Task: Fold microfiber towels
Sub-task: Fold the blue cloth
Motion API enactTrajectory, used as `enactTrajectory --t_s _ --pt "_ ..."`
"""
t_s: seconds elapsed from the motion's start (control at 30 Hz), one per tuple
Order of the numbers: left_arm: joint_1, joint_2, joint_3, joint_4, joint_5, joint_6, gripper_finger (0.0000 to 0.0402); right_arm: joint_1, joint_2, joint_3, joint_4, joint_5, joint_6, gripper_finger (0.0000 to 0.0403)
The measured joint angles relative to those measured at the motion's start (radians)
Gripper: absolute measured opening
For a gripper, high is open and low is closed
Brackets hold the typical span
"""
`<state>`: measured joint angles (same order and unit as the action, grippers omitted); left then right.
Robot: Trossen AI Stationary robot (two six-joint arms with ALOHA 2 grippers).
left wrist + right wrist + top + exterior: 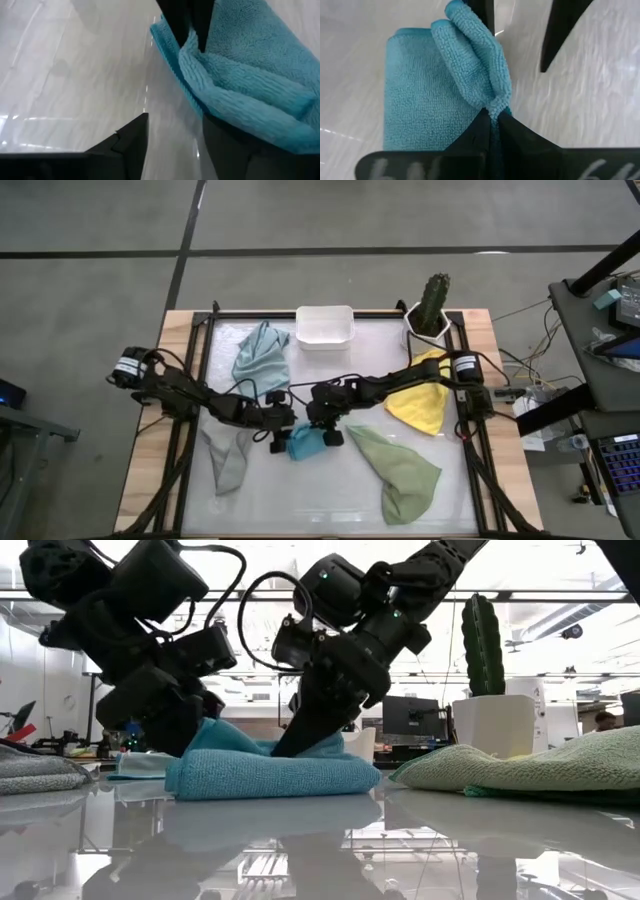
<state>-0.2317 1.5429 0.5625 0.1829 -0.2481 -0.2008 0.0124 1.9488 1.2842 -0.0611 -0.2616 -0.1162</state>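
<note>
The bright blue towel (305, 443) lies folded on the table's middle, between my two grippers. My right gripper (492, 117) is shut on a raised fold of it. My left gripper (175, 117) stands open at the towel's left end: one finger (125, 145) is over bare table, and the other (235, 150) is under the towel's edge. Lying spread on the table, untouched, are the pale blue-grey towel (262, 352), the grey towel (228, 458), the sage green towel (400, 470) and the yellow towel (420, 402). My left gripper touches the bright blue towel with one finger only; the towel's edge (240, 120) drapes over that finger, and nothing is between the fingers. My right gripper pinches a bunched ridge of the towel's upper layer (495, 106) between its two fingertips, slanting down from the table's right. The ridge stands up from the towel and the rest lies flat on the table (415, 100).
A white tub (325, 325) stands at the far edge's middle. A cactus in a white pot (432, 310) stands at the far right corner. The near middle of the table (320, 500) is bare.
</note>
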Motion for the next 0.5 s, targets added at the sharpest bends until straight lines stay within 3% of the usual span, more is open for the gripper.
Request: enactTrajectory --t_s 0.27,0.5 --pt "-0.001 -0.123 0.001 -0.182 0.001 -0.002 0.0216 0.0 0.009 0.0 0.021 0.0 0.024 0.0021" --pt "-0.008 -0.274 0.024 -0.333 0.001 -0.004 0.0217 -0.02 0.004 0.022 0.014 0.0 0.074 0.0094"
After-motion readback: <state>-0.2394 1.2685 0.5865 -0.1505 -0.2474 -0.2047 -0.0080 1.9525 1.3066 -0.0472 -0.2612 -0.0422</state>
